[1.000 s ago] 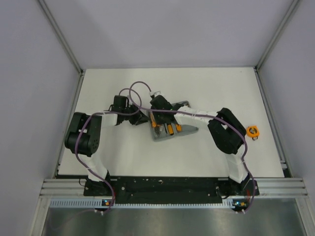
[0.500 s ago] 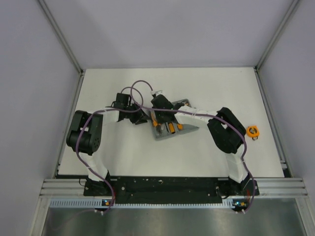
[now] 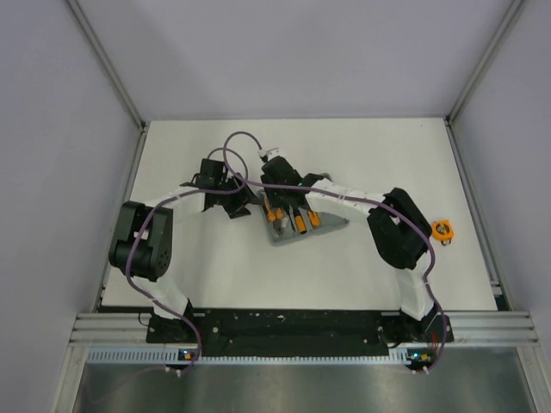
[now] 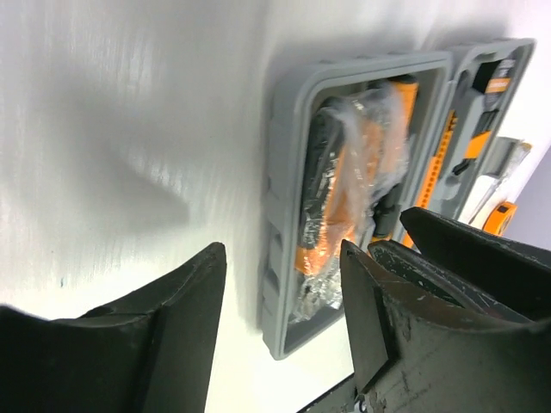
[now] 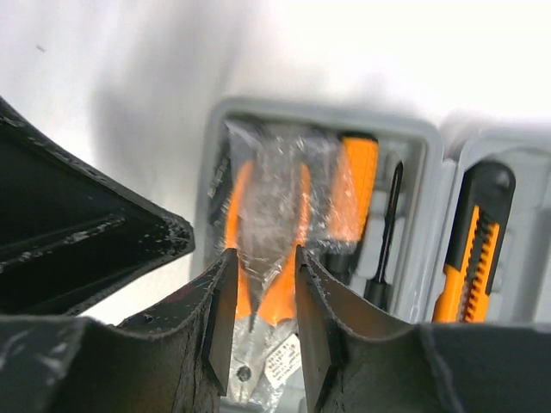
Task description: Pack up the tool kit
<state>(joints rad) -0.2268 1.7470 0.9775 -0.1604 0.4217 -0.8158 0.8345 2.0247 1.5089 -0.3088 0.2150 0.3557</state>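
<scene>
From above, round orange tape measure (image 3: 442, 229) at far right, apart. Close up, right pincer (image 5: 263, 301) part open above glossy bagged pliers (image 5: 267, 211) inside moulded grey case (image 5: 318, 112); left pincer (image 4: 280, 318) spread.

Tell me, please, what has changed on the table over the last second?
The right hand has slid slightly toward the far side over the open case and is part open above the wrapped pliers. The left arm's elbow swung outward and nearer; the left hand has opened wider beside the case. The case barely shifted; the tape measure has not moved.
</scene>
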